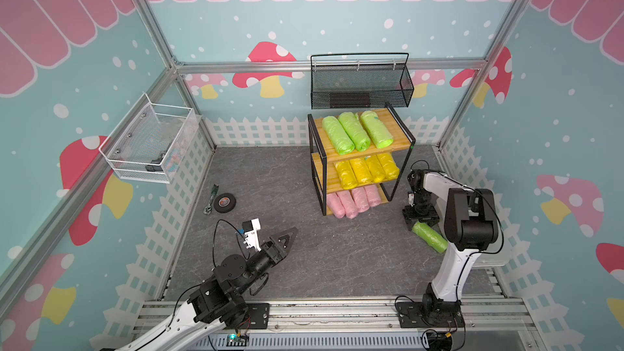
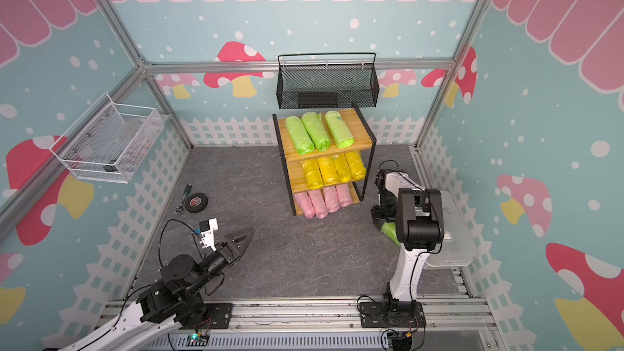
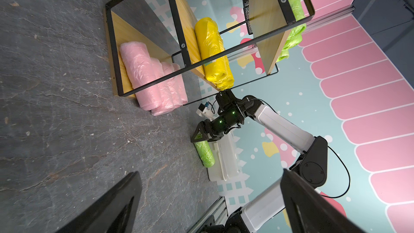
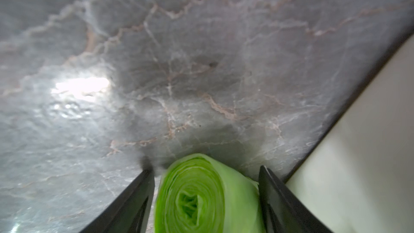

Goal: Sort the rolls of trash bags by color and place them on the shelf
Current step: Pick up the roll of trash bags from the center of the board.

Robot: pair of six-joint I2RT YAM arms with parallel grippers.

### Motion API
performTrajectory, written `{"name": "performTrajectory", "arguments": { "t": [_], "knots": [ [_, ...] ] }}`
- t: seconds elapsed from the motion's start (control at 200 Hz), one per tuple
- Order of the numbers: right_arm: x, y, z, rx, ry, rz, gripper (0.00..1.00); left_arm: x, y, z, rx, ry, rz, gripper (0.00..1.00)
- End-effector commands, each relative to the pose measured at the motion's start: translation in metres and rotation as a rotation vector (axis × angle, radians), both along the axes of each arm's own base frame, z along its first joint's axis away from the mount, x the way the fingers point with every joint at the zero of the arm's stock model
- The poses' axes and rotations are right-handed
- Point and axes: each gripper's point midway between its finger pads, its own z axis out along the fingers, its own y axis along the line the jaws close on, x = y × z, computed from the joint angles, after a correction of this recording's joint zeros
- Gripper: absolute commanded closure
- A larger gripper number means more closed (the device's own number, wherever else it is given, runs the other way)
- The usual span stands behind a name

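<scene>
The shelf (image 1: pixel 400 131) stands at the back of the grey floor. Three lime green rolls (image 1: pixel 353 130) lie on its top board, several yellow rolls (image 1: pixel 366 170) on the middle board and several pink rolls (image 1: pixel 351 202) on the bottom board. One more green roll (image 1: pixel 430 236) lies on the floor right of the shelf. My right gripper (image 1: pixel 420 221) is lowered over that roll's far end, open. In the right wrist view the roll (image 4: pixel 201 198) sits between the fingers, with a sliver of floor showing beside one finger (image 4: pixel 139 198). My left gripper (image 1: pixel 290 234) hovers wide open and empty over the front left floor.
A black tape roll (image 1: pixel 224 202) and a ratchet tool (image 1: pixel 211 199) lie at the left of the floor. A black mesh basket (image 1: pixel 361 86) hangs above the shelf and a white wire basket (image 1: pixel 148 143) on the left wall. A pale plastic box (image 2: pixel 452 231) sits beside the loose roll.
</scene>
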Motion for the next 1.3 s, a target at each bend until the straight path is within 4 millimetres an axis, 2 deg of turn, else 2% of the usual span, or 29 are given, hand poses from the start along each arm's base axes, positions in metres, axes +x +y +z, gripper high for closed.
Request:
{"name": "performTrajectory", "arguments": {
  "t": [0.0, 0.13, 0.205, 0.225, 0.39, 0.72, 0.805, 0.906, 1.021, 1.161, 1.296],
  "knots": [
    [-0.006, 0.014, -0.005, 0.076, -0.003, -0.066, 0.25, 0.001, 0.002, -0.010, 0.019, 0.021, 0.012, 0.01],
    [-0.003, 0.025, 0.002, 0.161, -0.033, -0.137, 0.26, 0.001, 0.000, -0.011, 0.020, 0.027, 0.008, 0.01],
    [-0.001, 0.027, 0.005, 0.207, -0.046, -0.166, 0.22, 0.001, 0.000, -0.011, 0.023, 0.027, 0.005, 0.01],
    [0.002, 0.026, 0.015, 0.216, -0.079, -0.166, 0.21, 0.001, 0.000, -0.010, 0.022, 0.026, 0.006, 0.01],
    [0.000, 0.019, 0.043, 0.205, -0.116, -0.213, 0.13, 0.002, 0.000, -0.008, 0.027, 0.022, 0.010, 0.01],
    [-0.024, 0.007, 0.093, 0.153, -0.292, -0.688, 0.12, 0.002, -0.007, -0.005, 0.046, 0.011, -0.017, 0.01],
    [-0.036, 0.012, 0.094, 0.159, -0.300, -0.861, 0.13, 0.002, -0.007, -0.003, 0.053, 0.000, -0.016, 0.01],
    [-0.050, 0.021, 0.084, 0.166, -0.275, -1.043, 0.13, 0.002, -0.007, 0.000, 0.058, -0.012, -0.019, 0.01],
    [-0.059, 0.020, 0.076, 0.153, -0.312, -1.233, 0.13, 0.000, -0.008, 0.003, 0.063, -0.023, -0.033, 0.01],
    [-0.059, 0.018, 0.072, 0.167, -0.387, -1.408, 0.13, -0.004, -0.007, 0.005, 0.083, -0.033, -0.050, 0.01],
    [-0.050, 0.009, 0.080, 0.126, -0.415, -1.423, 0.13, -0.007, -0.006, 0.007, 0.098, -0.040, -0.058, 0.01]
  ]
}}
